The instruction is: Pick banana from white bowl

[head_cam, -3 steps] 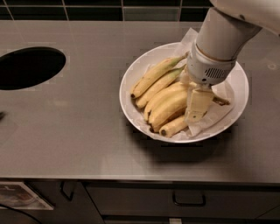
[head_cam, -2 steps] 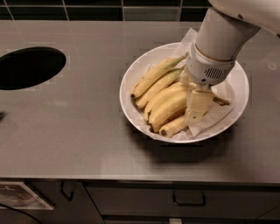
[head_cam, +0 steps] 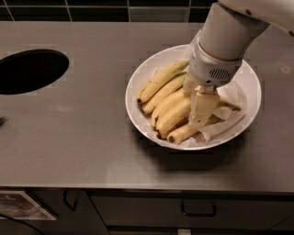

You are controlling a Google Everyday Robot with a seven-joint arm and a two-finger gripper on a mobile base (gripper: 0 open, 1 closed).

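A wide glossy white bowl [head_cam: 142, 78] sits on the steel counter, right of centre. Several yellow bananas [head_cam: 167, 112] lie in it on crinkled white paper [head_cam: 229, 112]. My gripper [head_cam: 195, 108] reaches down from the upper right into the bowl, its cream-coloured fingers [head_cam: 202, 108] pressed in among the right ends of the bananas. The grey wrist hides the bananas' right ends and part of the bowl's far side.
A round dark hole [head_cam: 30, 71] is cut into the counter [head_cam: 82, 137] at the left. A dark tiled wall [head_cam: 92, 9] runs along the back. Drawer handles [head_cam: 197, 212] show below the counter's front edge.
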